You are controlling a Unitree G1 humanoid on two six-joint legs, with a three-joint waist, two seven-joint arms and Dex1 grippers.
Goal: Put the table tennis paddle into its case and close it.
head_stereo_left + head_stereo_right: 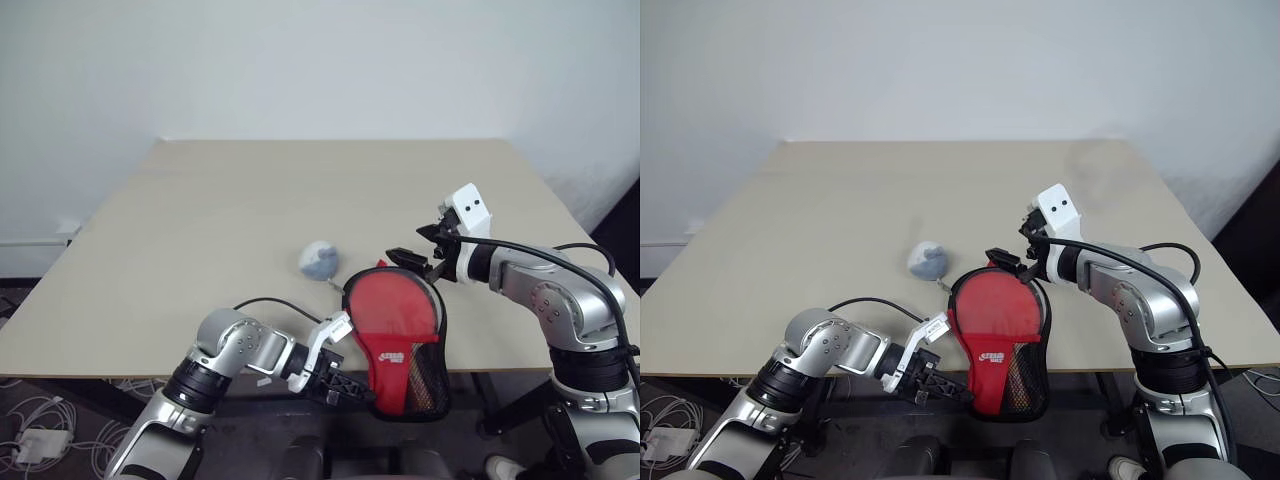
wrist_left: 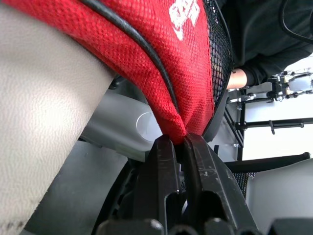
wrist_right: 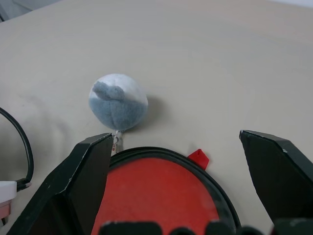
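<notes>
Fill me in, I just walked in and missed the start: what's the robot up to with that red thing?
It is packing a table tennis paddle into its case. The case hangs over the near edge of the table, and the left gripper pinches its narrow lower end. The right gripper hovers open over the round top of the case. Whether the paddle is inside cannot be told. A small white-grey plush lump lies on the table just beyond the case.

Bright even indoor light, soft shadows, close red fabric perhaps slightly blurred
</notes>
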